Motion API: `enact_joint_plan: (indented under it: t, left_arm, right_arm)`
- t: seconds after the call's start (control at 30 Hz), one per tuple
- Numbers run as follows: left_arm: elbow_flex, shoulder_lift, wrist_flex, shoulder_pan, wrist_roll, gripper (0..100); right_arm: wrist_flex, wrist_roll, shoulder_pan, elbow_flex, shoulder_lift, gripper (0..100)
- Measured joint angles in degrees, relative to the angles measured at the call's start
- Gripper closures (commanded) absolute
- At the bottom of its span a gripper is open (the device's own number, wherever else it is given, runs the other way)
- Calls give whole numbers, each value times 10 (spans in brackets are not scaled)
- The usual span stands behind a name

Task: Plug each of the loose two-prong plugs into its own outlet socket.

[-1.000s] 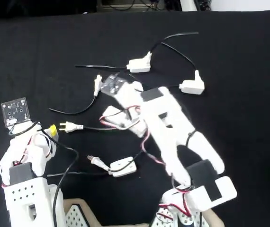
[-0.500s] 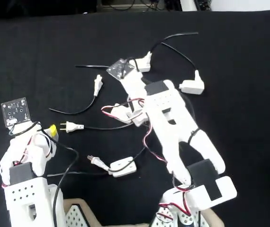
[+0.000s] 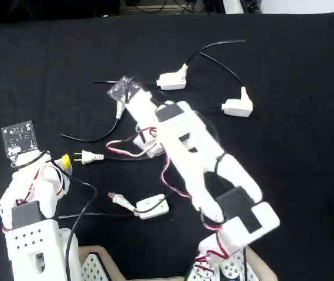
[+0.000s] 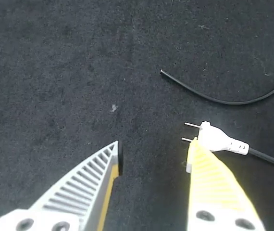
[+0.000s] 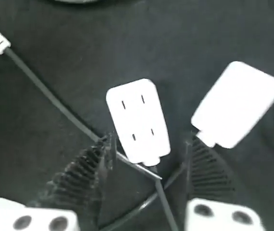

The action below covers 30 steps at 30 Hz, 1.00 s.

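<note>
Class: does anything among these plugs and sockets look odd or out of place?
One white rectangular socket block shows a blank face, apparently lying slots-down, unlike the white slotted socket block beside it.

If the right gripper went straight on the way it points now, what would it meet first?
Probably the white rectangular slotted outlet block, framed by the open right gripper; depth is unclear.

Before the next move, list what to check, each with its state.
1. Open right gripper: ok.
2. Face-up socket lined up between its fingers: ok.
3. Right gripper loaded: not ok, it holds nothing.
4. Open left gripper: ok.
5. Loose plug beside left gripper, prongs bare: ok.
6. Nearby cable clear of right gripper's fingers: cannot tell.
</note>
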Motion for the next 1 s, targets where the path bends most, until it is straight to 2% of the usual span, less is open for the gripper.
enact_joint_plan:
  t: [0.1, 0.47, 0.57, 0.73, 0.8, 0.87, 1.0]
  left_arm:
    - [0, 0, 0, 0, 0, 765]
    - [0, 0, 0, 0, 0, 765]
    - [0, 0, 0, 0, 0, 765]
    - [0, 0, 0, 0, 0, 765]
    - [0, 0, 0, 0, 0, 765]
    - [1, 0, 0, 0, 0, 765]
    - [1, 0, 0, 0, 0, 765]
  right_arm:
    - [0, -1, -4, 0, 18, 538]
    - [0, -1, -11, -62, 101, 606]
    - [0, -1, -17, -90, 126, 671]
    - [-4, 0, -31, -126, 148, 864]
    - [-4, 0, -34, -113, 163, 913]
    - [-3, -1, -30, -114, 162, 907]
    - [1, 0, -32, -114, 164, 813]
